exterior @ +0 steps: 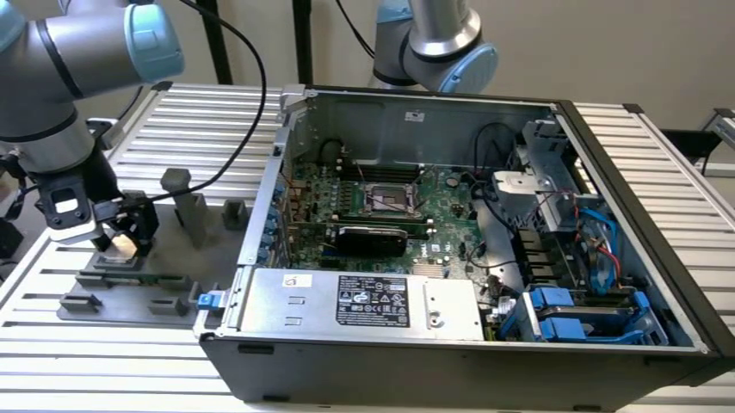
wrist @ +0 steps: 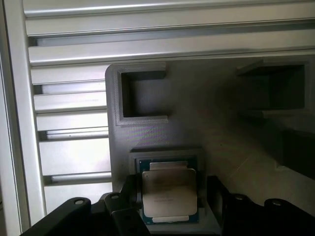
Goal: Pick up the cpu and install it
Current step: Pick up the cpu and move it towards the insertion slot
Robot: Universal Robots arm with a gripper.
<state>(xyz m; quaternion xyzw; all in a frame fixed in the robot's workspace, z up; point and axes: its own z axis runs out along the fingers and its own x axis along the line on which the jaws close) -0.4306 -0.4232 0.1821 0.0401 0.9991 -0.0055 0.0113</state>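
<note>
Down at the exterior view's left, the claw point(exterior: 120, 243) hangs low over a grey fixture tray point(exterior: 138, 288) on the slatted aluminium tabletop point(exterior: 69, 370). Its jaws stand apart, straddling the cpu point(wrist: 170, 192) without visibly gripping it. The chip lies flat in a shallow square recess of the tray.

Two risks seem likely. An off-centre squeeze could tilt the chip or skid it out of its seat, and a fingertip point(wrist: 128, 199) could catch the recess lip.

Just right of the claw, upright grey posts point(exterior: 184, 206) rise from the tray, and a black cable point(exterior: 247, 95) droops above them. Further right stands the open computer case point(exterior: 460, 366). Its near side wall lies between the tray and the motherboard socket point(exterior: 391, 200), and a carried chip could knock against it. The grey power supply point(exterior: 367, 301) sits along the case's front edge.
</note>
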